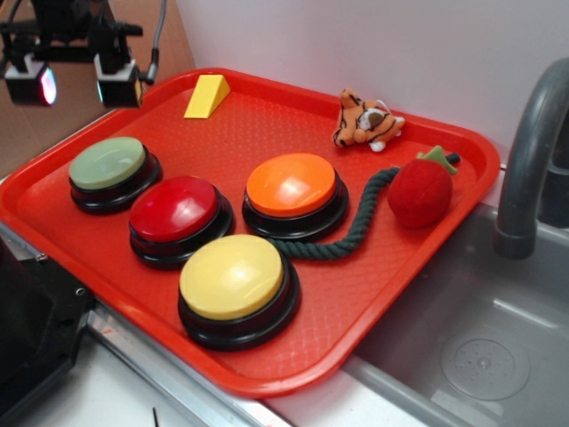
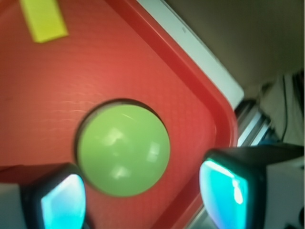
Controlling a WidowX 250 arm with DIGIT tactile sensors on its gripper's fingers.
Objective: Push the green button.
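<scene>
The green button [image 1: 108,164] is a pale sage dome on a black base at the left end of the red tray [image 1: 373,294]. In the wrist view the green button [image 2: 123,149] fills the middle, seen from above. My gripper [image 1: 73,83] hangs high above the tray's far left corner, well above the button and clear of it. Its two fingers stand wide apart with nothing between them. In the wrist view my gripper [image 2: 143,198] shows two glowing cyan pads [image 2: 224,195] at the bottom corners, with the button's near edge between them.
Red [image 1: 174,210], orange [image 1: 292,185] and yellow [image 1: 233,277] buttons crowd the tray right of the green one. A yellow wedge [image 1: 207,96] and a plush tiger [image 1: 366,122] lie farther back, a red plush fruit [image 1: 420,189] and a dark rope [image 1: 356,227] to the right of the orange button. A grey faucet [image 1: 530,151] and sink sit at right.
</scene>
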